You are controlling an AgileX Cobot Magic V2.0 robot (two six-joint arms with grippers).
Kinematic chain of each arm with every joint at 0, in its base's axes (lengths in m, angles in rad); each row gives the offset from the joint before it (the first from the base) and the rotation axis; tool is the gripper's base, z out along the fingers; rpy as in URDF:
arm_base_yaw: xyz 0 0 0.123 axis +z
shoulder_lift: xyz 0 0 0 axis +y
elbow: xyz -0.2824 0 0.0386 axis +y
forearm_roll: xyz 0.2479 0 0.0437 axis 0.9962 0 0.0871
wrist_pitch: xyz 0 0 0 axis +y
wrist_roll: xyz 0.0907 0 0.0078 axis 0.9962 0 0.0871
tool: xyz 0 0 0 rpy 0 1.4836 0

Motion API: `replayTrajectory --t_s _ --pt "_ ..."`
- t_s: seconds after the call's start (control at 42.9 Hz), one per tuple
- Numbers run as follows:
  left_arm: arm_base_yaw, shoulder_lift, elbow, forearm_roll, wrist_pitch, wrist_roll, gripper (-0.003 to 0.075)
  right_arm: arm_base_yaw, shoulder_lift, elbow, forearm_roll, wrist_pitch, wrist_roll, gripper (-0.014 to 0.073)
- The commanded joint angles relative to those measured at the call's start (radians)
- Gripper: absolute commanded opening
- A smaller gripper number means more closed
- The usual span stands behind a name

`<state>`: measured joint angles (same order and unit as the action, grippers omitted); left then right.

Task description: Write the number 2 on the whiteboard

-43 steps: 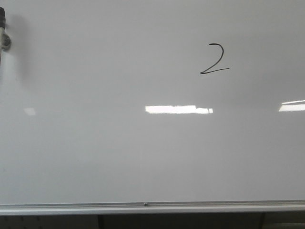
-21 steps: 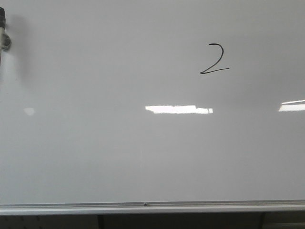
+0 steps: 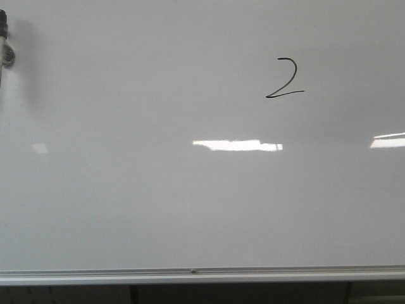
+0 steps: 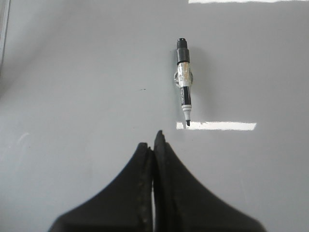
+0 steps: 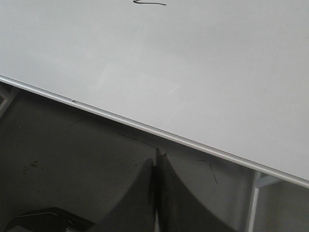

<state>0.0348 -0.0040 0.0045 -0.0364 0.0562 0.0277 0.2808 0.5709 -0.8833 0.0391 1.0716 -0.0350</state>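
Jaws pressed together on both grippers, left gripper (image 4: 154, 145), right gripper (image 5: 157, 159), holding nothing

— What carried everything?
— The whiteboard (image 3: 190, 209), glossy, silver-framed along its lower edge.
— And on it?
— The number 2 (image 3: 285, 78), plus a marker (image 4: 184, 82) stuck to its surface.

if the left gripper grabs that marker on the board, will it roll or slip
The marker looks like a slim round barrel, so it is probably light, stiff and easy to pinch. It lies on the glossy whiteboard, where a nudge would likely slide or roll it. The band around its middle may be a holder; if so, expect slight resistance. Its tip is uncapped and could smear.
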Motion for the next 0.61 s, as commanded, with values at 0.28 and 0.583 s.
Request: replayTrajectory --t_s 0.28,0.583 --pt "-0.005 -0.027 0.035 -0.01 -0.078 -0.01 -0.002 -0.061 -0.068 0.057 -0.023 -0.099 -0.003 -0.0069" --pt "-0.005 -0.027 0.035 -0.01 -0.078 -0.01 -0.002 -0.273 -0.392 0.466 -0.096 -0.557 -0.003 -0.0069"
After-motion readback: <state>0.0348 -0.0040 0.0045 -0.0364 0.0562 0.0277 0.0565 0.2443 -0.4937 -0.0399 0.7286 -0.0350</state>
